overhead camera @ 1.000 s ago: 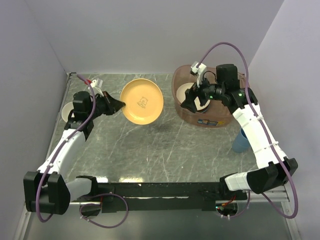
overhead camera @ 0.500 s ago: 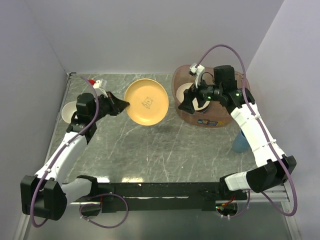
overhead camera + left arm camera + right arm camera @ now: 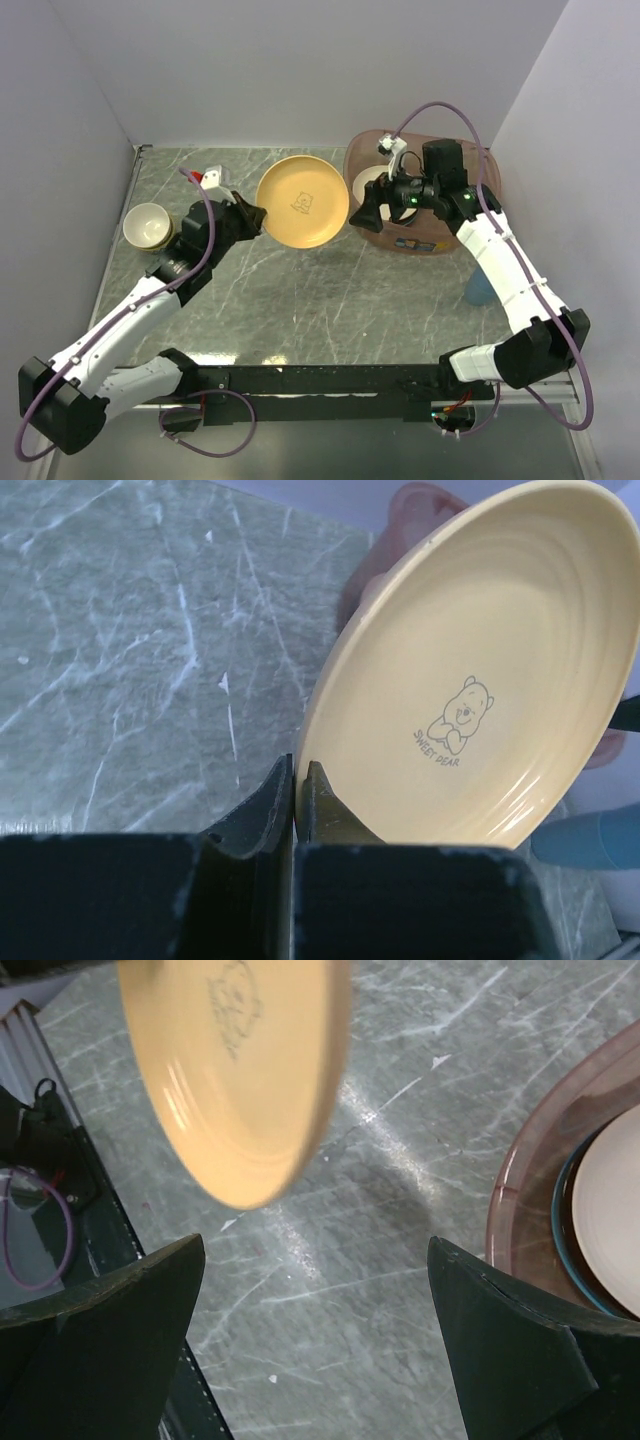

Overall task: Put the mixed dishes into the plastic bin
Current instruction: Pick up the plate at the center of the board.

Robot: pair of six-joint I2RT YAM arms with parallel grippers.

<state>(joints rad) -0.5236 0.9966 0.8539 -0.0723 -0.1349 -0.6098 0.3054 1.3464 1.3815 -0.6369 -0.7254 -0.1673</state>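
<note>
**Item 1, yellow-orange plate** [image 3: 302, 202]: held clear of the table [image 3: 300, 290], over its back middle part. It is tilted steeply, with its inner face and a printed bear turned toward the near side. In the top view its right edge lies just beside the left rim of the plastic bin.

**Item 2, left gripper** [image 3: 258, 213]: claw pinched narrow on the left rim of the yellow-orange plate. The left wrist view shows the 2 fingers [image 3: 262, 805] pressed on either side of the rim.

**Item 3, right gripper** [image 3: 368, 212]: claw spread wide and holding nothing. It hangs at the left edge of the plastic bin and faces the plate. In the right wrist view both fingers [image 3: 120, 1300] frame bare table.

**Item 4, plastic bin** [image 3: 395, 240]: translucent pinkish-brown, standing at the back right corner of the table with a small label on its front wall.

**Item 5, pale dish** [image 3: 368, 183]: lies inside the plastic bin, at its left side. The right wrist view shows a blue line at its rim.

**Item 6, small cream bowl** [image 3: 148, 225]: upright on the table, near the left edge and toward the back.

**Item 7, light blue plastic cup** [image 3: 480, 285]: at the right edge of the table, in front of the bin and partly hidden by the right arm.
</note>
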